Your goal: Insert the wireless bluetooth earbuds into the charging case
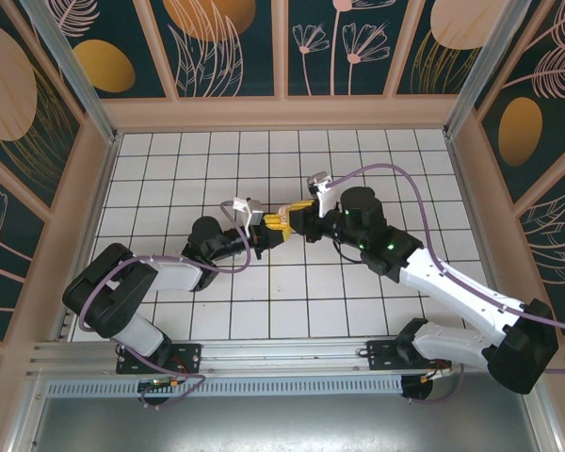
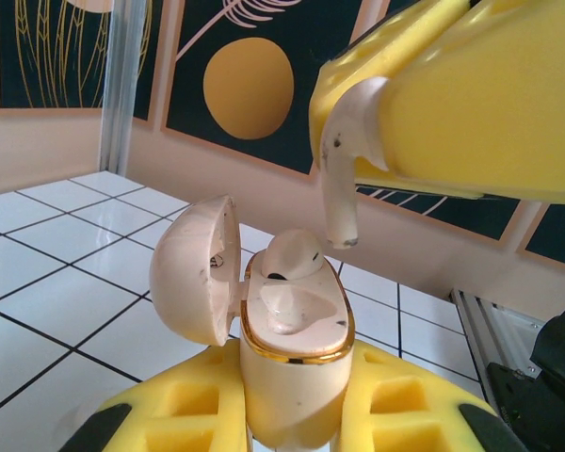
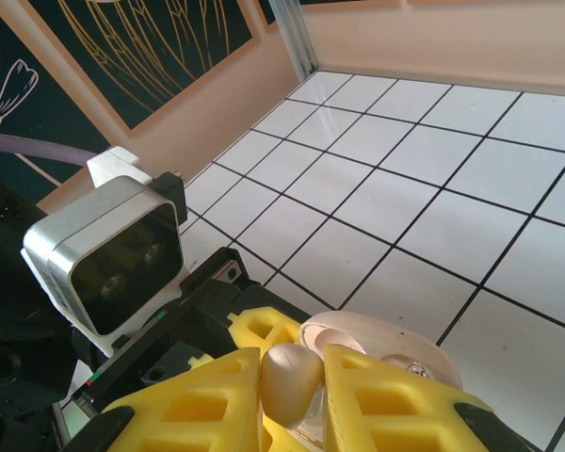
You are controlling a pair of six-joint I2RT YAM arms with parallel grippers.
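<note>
Both arms meet mid-table in the top view. The left gripper (image 1: 262,229) and right gripper (image 1: 299,215) are nearly tip to tip, the right one at 2 o'clock of the left. What they carry is too small for you to tell there.

The left wrist view gives you the detail. The left gripper (image 2: 297,414) is clamped tight on the charging case (image 2: 297,363), holding it upright between its yellow pads (image 2: 184,407). The lid (image 2: 193,268) is swung open and stands at 9 o'clock of the case body. The seated earbud (image 2: 292,252) sits in the far socket. The near socket (image 2: 287,306) shows as an open hollow. The second earbud (image 2: 342,179) hangs at 1 o'clock above the charging case, stem pointing down, apart from the gold rim. It is pinched in the right gripper's yellow fingers (image 2: 471,104).

The right wrist view gives you the other side. The right gripper (image 3: 292,395) is closed down on the second earbud (image 3: 290,381), whose rounded head shows between the two pads. At 3 o'clock of it, just past the pad, you see the charging case (image 3: 386,350) from above, partly covered. The left arm's wrist camera (image 3: 108,259) sits at 9 o'clock. The tiled table (image 3: 433,217) runs off toward 1 o'clock.
</note>
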